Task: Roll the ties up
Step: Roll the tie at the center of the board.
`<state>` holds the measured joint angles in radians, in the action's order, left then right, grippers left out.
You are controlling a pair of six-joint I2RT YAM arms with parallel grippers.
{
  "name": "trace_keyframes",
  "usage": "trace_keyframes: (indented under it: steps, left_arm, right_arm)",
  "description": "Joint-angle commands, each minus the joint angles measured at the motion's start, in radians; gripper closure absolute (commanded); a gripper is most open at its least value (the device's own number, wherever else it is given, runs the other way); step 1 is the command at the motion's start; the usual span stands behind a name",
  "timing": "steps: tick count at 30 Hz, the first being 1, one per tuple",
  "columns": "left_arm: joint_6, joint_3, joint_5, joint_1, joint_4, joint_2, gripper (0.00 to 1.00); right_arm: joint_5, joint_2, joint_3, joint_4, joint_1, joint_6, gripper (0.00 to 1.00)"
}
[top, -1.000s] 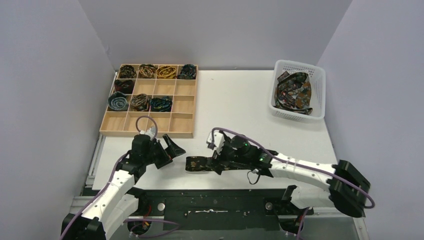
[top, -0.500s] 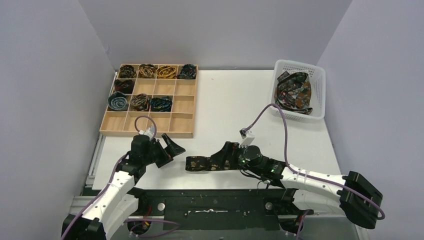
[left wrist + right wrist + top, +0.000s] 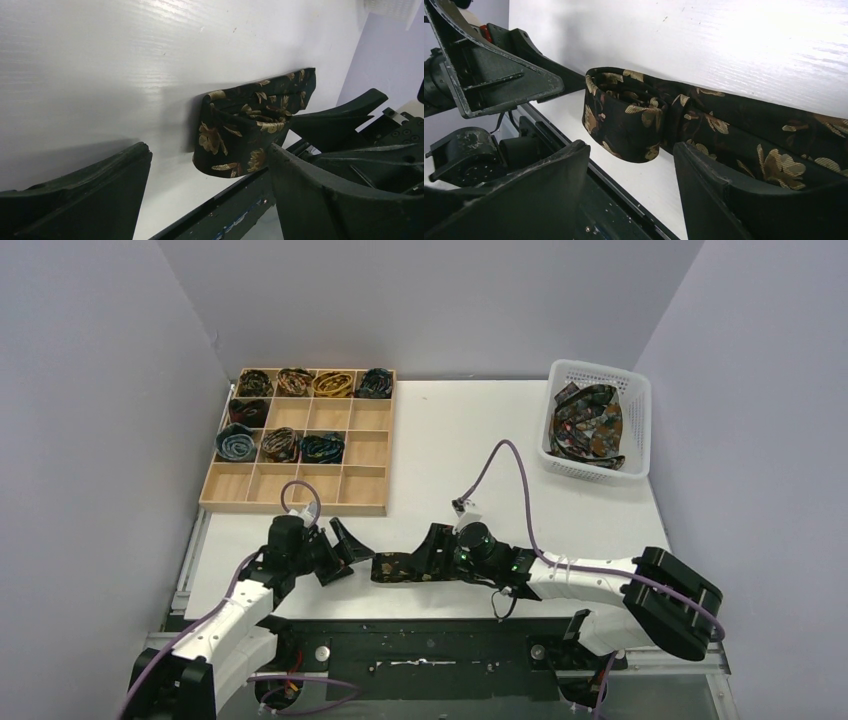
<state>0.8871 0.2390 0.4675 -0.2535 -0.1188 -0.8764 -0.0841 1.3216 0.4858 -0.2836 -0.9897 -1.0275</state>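
Note:
A dark tie with gold flowers [image 3: 400, 568] lies near the table's front edge, its left end rolled into a small loose coil [image 3: 240, 127] [image 3: 624, 117]. The rest runs flat to the right. My left gripper [image 3: 343, 554] is open, just left of the coil, which sits ahead between its fingertips [image 3: 207, 152]. My right gripper [image 3: 433, 551] is open and low over the flat strip right of the coil [image 3: 629, 150]. One finger [image 3: 724, 190] lies in front of the strip. Neither gripper holds the tie.
A wooden tray with compartments [image 3: 362, 478] at the back left holds several coiled ties [image 3: 281, 443]. A white basket [image 3: 640, 430] at the back right holds a heap of ties [image 3: 588, 425]. The table's front edge and dark rail [image 3: 430, 615] run just below the tie.
My right arm has swung its wrist round and slid left along the tie toward the coil. My left gripper has moved slightly right toward the coil. The tie has stayed in place.

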Motion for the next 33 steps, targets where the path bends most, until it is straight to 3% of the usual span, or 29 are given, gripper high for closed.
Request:
trace_keyframes:
  steps: [1, 16, 22, 26, 33]
  left_arm:
    - [0.003, -0.011, 0.057, 0.003, 0.085, 0.019, 0.16]
    - [0.027, -0.050, 0.129, -0.007, 0.205, -0.017, 0.21]
    - [-0.004, -0.036, 0.051, -0.046, 0.143, -0.056, 0.25]
    - [0.015, -0.050, 0.065, -0.079, 0.215, -0.079, 0.25]
    - [0.031, -0.061, 0.051, -0.137, 0.291, -0.123, 0.25]
  right_arm:
    - [-0.019, 0.018, 0.033, -0.049, 0.002, -0.029, 0.39]
    - [-0.140, 0.099, 0.017, -0.141, 0.059, -0.067, 0.60]
    - [-0.186, 0.134, 0.016, -0.170, 0.077, -0.071, 0.67]
    - [-0.188, 0.152, 0.014, -0.161, 0.092, -0.082, 0.72]
    - [-0.201, 0.164, -0.022, -0.204, 0.118, -0.096, 0.73]
